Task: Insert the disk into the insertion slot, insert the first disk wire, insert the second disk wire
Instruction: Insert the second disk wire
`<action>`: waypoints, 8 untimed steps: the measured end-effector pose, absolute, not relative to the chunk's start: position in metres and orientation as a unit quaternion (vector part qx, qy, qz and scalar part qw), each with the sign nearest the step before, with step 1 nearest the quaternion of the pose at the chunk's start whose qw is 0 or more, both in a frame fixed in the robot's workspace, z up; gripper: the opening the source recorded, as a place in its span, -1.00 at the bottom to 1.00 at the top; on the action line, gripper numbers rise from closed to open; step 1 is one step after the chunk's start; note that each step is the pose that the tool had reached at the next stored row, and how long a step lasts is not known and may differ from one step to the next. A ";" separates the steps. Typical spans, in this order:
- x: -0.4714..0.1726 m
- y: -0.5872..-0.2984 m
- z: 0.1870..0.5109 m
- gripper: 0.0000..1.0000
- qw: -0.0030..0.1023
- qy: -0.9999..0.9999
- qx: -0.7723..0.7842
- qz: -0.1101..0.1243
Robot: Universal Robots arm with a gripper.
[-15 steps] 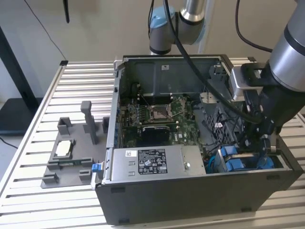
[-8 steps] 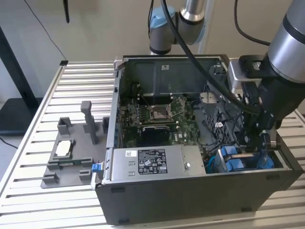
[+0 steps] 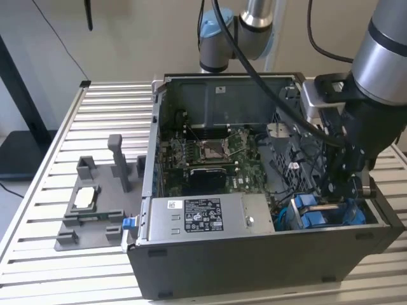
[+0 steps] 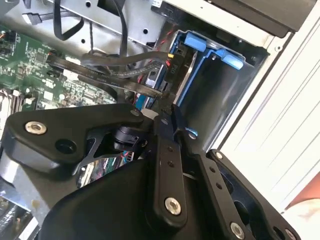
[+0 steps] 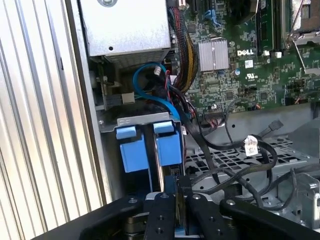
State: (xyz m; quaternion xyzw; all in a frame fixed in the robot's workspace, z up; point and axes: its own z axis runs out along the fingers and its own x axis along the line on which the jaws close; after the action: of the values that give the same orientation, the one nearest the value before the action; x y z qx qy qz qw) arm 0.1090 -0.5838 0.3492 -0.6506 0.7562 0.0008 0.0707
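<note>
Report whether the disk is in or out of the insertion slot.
In: the disk, blue-framed, sits down inside the insertion slot of the grey cage, with the gripper at its edge.

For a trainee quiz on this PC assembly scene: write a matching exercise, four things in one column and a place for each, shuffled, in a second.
Things:
1. gripper
2. disk
3. power-supply box
4. processor chip

Places:
A. on the grey fixture outside the case
B. along the case's near wall, white label up
C. in the drive cage, blue bracket showing
D. lowered into the case right above the drive cage

Pairs: 1-D, 2-C, 3-B, 4-A
</note>
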 end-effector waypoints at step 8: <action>0.107 -0.569 0.344 -0.69 0.067 0.753 -0.654 -0.026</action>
State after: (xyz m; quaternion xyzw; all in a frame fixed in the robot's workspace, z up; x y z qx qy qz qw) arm 0.1071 -0.5690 0.3437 -0.6539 0.7532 -0.0256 0.0665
